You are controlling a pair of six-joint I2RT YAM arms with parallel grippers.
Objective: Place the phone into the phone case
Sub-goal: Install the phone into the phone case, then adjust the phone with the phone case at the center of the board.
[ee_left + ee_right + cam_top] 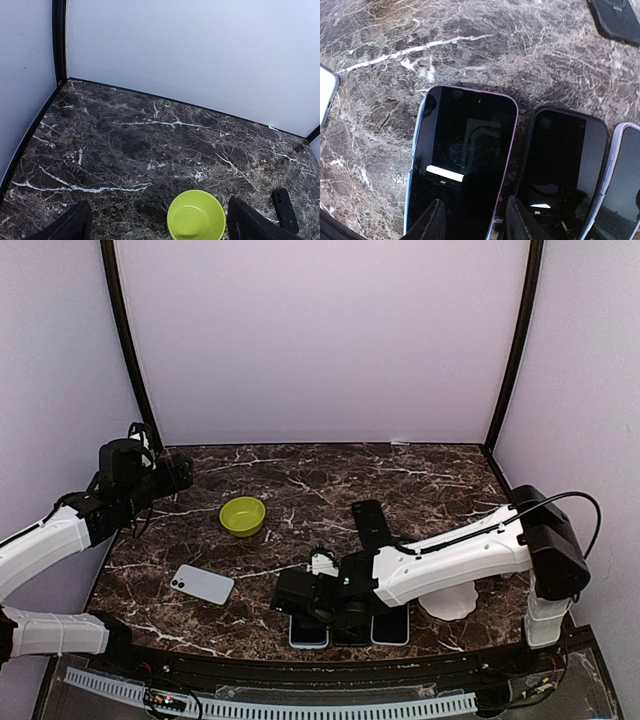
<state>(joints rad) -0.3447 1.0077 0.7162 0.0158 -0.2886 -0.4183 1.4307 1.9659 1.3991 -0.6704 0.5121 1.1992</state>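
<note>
A pale phone [202, 583] lies back up at the left front of the marble table; its corner shows as the phone [326, 92] in the right wrist view. An empty black phone case [372, 523] lies in the middle of the table, seen also as the case [616, 20] and the case [286, 210]. My right gripper [315, 618] hangs low over a row of three screen-up phones, its fingers [432, 220] apart, straddling the right edge of the blue-rimmed phone [462, 155]. My left gripper [180, 472] hovers wide open at the far left.
A lime green bowl [242, 515] sits between the arms, just right of the left gripper [160, 227]. A black-cased phone [560, 170] and a lilac-rimmed phone [620, 190] lie right of the blue-rimmed one. A white crumpled object [450, 602] rests by the right arm's base. Walls enclose three sides.
</note>
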